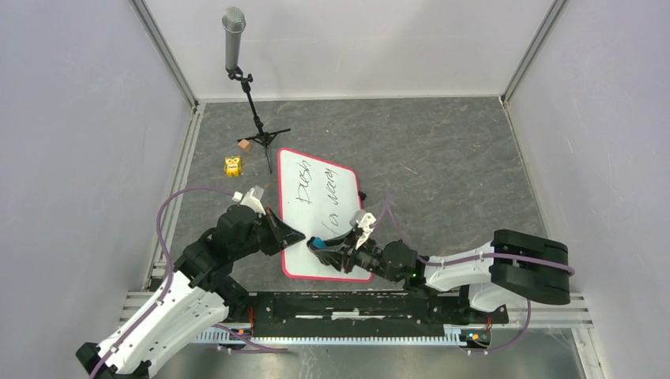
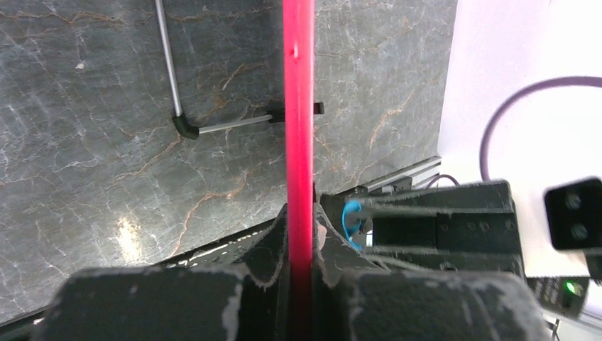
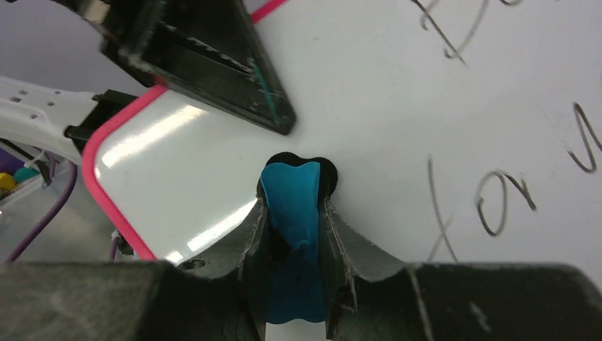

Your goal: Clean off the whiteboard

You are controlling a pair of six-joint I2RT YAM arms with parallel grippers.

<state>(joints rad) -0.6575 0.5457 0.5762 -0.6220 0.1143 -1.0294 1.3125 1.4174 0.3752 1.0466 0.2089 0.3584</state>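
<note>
The right claw is closed on a blue eraser. The eraser's front end seems to meet the whiteboard near the board's 6 o'clock end, on a bare patch. The left claw is clamped on the board's pink rim at its 9 o'clock edge, close beside the eraser, and looks set to steady the board.

Seen from above, the whiteboard rests on the grey worktop just ahead of both arm bases. Black handwriting runs in two lines from the middle up to the 12 o'clock end, and none of it looks wiped.

My judgement is that the wiping stroke is only beginning. To do it well:

- Keep the eraser flat and pressed evenly.
- Sweep from 6 towards 12 o'clock in overlapping passes that cover both lines.
- Keep the left grip firm so the board cannot slide or pivot under the push.
- Steer the right wrist clear of the left claw, which sits near the stroke's start.
</note>
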